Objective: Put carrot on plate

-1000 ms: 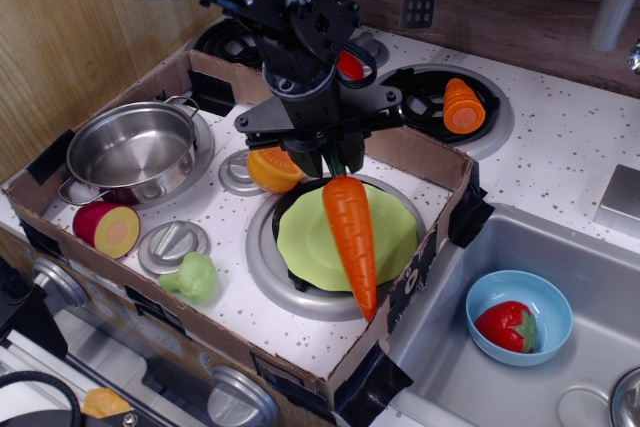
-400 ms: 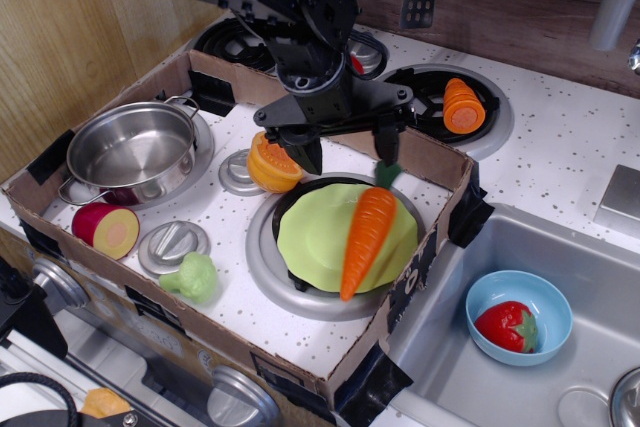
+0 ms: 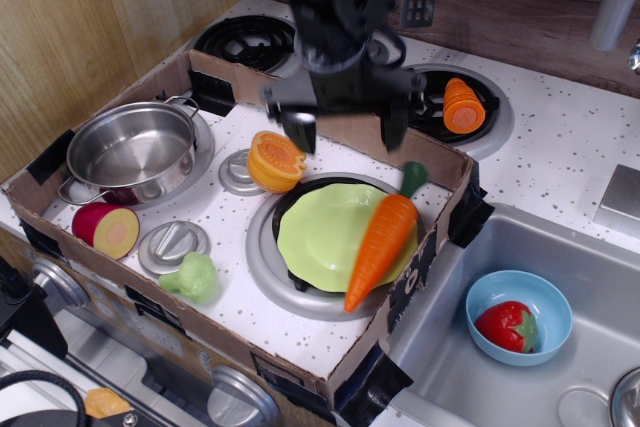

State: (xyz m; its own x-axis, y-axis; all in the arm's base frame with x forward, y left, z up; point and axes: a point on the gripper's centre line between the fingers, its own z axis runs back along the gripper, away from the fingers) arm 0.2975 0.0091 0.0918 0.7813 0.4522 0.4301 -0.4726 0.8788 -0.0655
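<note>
The long orange carrot (image 3: 381, 240) with its dark green top lies tilted across the right side of the light-green scalloped plate (image 3: 318, 232). Its tip points toward the front and overhangs the plate rim. The green top sits near the cardboard wall. My gripper (image 3: 345, 130) is open and empty, hanging above the back edge of the plate, apart from the carrot. One finger (image 3: 298, 131) is near the halved orange fruit, the other (image 3: 394, 127) above the carrot's stem.
A halved orange fruit (image 3: 273, 160), steel pot (image 3: 132, 151), red-yellow fruit half (image 3: 107, 227) and green broccoli (image 3: 192, 276) share the cardboard tray (image 3: 430, 247). A ribbed carrot slice (image 3: 462, 106) sits on the back burner. A blue bowl (image 3: 517, 314) with a strawberry is in the sink.
My gripper let go of the carrot, opened and rose back above the plate. The carrot fell from hanging upright to lying across the plate's right side.
</note>
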